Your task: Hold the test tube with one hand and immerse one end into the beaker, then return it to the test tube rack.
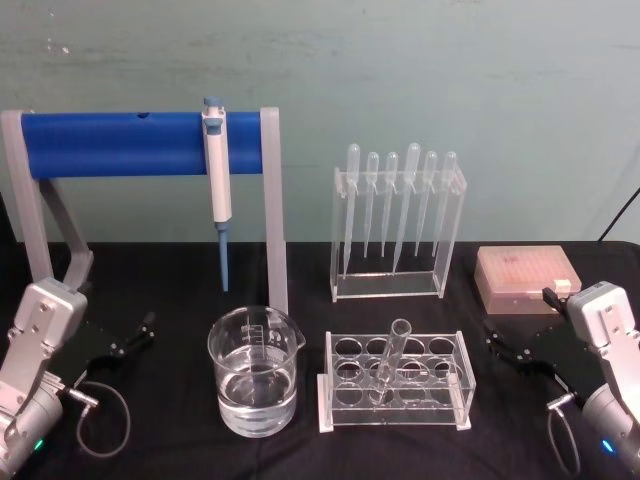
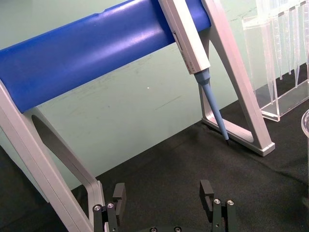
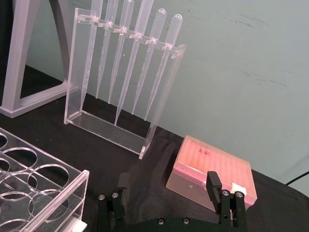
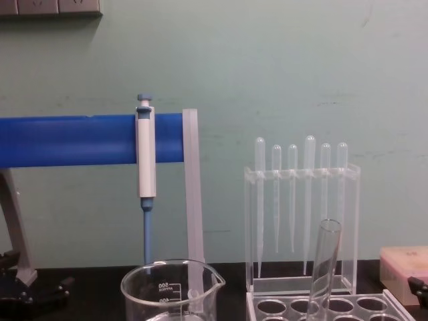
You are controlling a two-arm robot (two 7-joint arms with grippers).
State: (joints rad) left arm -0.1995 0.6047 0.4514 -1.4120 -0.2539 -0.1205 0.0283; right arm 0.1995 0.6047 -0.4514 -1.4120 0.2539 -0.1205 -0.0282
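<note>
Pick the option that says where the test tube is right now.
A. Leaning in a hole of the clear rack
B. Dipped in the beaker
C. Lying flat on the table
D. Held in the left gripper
A: the test tube stands tilted in a hole of the rack, apart from the beaker, while the left gripper and right gripper are open and hold nothing.

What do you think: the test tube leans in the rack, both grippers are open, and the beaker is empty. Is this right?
Not quite. The beaker is not empty: the head view shows clear liquid in it. The test tube does lean in the rack, and the left gripper and right gripper are open.
</note>
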